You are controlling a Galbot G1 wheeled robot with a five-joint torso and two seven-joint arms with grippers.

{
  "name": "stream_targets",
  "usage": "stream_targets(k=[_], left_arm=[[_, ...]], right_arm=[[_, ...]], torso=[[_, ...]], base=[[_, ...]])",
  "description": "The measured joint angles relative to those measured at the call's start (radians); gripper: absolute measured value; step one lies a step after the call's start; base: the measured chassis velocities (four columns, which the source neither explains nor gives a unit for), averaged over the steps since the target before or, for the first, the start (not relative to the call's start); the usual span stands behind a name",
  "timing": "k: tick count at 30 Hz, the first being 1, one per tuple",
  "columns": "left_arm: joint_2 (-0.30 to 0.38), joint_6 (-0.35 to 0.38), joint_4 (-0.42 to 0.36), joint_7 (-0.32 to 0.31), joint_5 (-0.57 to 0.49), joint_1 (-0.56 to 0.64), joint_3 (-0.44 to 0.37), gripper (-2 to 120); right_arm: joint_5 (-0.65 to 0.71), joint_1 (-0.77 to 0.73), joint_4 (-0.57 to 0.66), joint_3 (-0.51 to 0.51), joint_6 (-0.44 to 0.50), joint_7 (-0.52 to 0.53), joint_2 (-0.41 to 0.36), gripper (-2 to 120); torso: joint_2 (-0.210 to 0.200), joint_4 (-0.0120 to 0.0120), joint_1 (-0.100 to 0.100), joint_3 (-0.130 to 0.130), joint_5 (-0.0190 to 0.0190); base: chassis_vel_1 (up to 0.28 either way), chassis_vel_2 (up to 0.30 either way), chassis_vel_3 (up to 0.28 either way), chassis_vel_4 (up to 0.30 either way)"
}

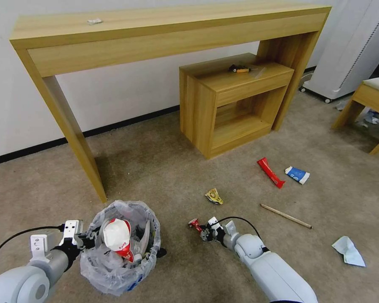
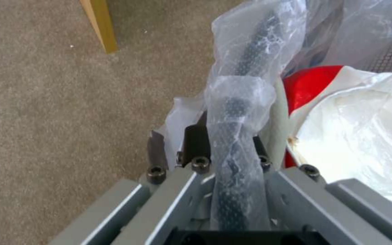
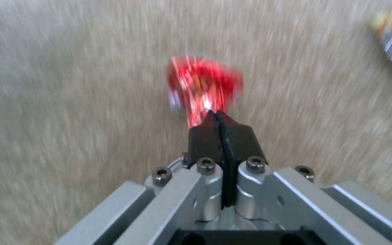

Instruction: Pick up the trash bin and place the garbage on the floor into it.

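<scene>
Wooden console table (image 1: 164, 29) and cabinet (image 1: 233, 101) against white wall (image 1: 113, 92).

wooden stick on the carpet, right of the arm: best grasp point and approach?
Grip the wooden stick near its middle, coming straight down from above with the fingers across its narrow width. It lies flat on the floor, thin and long, so no side entry fits under it. Nothing lies against it. A mid-length hold should keep it from tipping.

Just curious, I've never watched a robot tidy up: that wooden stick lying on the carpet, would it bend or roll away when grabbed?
The wooden stick looks straight and rigid, so probably no bending. Being thin, it is likely light. It seems round, so it might roll, though the carpet should slow it.
</scene>
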Motion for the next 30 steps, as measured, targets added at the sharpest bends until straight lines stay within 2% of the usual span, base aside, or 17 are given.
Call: stream_targets(k=[5, 10, 15, 19, 21, 23, 25, 26, 29, 30], left_arm=[[0.000, 0.000, 0.007, 0.001, 0.000, -0.006, 0.001, 0], [0.002, 0.000, 0.008, 0.004, -0.001, -0.007, 0.000, 0], [0.002, 0.000, 0.008, 0.005, -0.001, -0.006, -0.003, 0], [-0.001, 0.000, 0.010, 0.011, 0.005, -0.003, -0.005, 0], [-0.002, 0.000, 0.011, 0.013, 0.009, -0.002, -0.005, 0], [-0.003, 0.000, 0.012, 0.014, 0.012, -0.002, -0.004, 0], [-0.003, 0.000, 0.012, 0.015, 0.014, -0.003, -0.002, 0], [-0.003, 0.000, 0.012, 0.015, 0.014, -0.003, -0.002, 0], [-0.003, 0.000, 0.012, 0.015, 0.014, -0.005, 0.000, 0], [-0.003, 0.000, 0.012, 0.015, 0.014, -0.005, 0.000, 0]], right_arm=[[0.020, -0.007, 0.100, 0.001, -0.013, 0.015, -0.035, 0], [0.021, -0.011, 0.119, 0.001, -0.018, 0.024, -0.054, 0], [0.020, -0.031, 0.154, 0.005, -0.074, 0.059, -0.073, 0], [-0.014, -0.026, 0.150, 0.006, -0.104, 0.051, -0.093, 15], [-0.024, -0.019, 0.139, 0.002, -0.106, 0.048, -0.093, 18], [-0.029, -0.007, 0.128, -0.006, -0.116, 0.044, -0.091, 28], [-0.023, 0.009, 0.112, -0.018, -0.139, 0.041, -0.080, 39], [-0.023, 0.009, 0.112, -0.018, -0.139, 0.041, -0.080, 39], [-0.014, 0.036, 0.063, -0.033, -0.139, 0.026, -0.053, 52], [-0.014, 0.036, 0.063, -0.033, -0.139, 0.026, -0.053, 52]], torso=[[0.000, 0.0001, 0.000, 0.000, 0.0000], [0.000, 0.0001, 0.000, 0.000, 0.0000], [0.000, 0.0001, 0.000, 0.000, 0.0001], [0.000, 0.0000, 0.000, 0.000, 0.0000], [0.000, 0.0000, 0.000, 0.000, 0.0001], [0.000, 0.0001, 0.000, 0.000, 0.0001], [0.000, 0.0001, 0.000, 0.000, 0.0000], [0.000, 0.0001, 0.000, 0.000, 0.0000], [0.000, 0.0001, 0.000, 0.000, 0.0001], [0.000, 0.0001, 0.000, 0.000, 0.0001]], base=[[0.000, 0.000, 0.000, 0.000], [0.000, 0.000, 0.000, 0.000], [0.000, 0.000, 0.000, 0.000], [0.000, 0.000, 0.000, 0.000], [0.000, 0.000, 0.000, 0.000], [0.000, 0.000, 0.000, 0.000], [0.000, 0.000, 0.000, 0.000], [0.000, 0.000, 0.000, 0.000], [0.000, 0.000, 0.000, 0.000], [0.000, 0.000, 0.000, 0.000]])
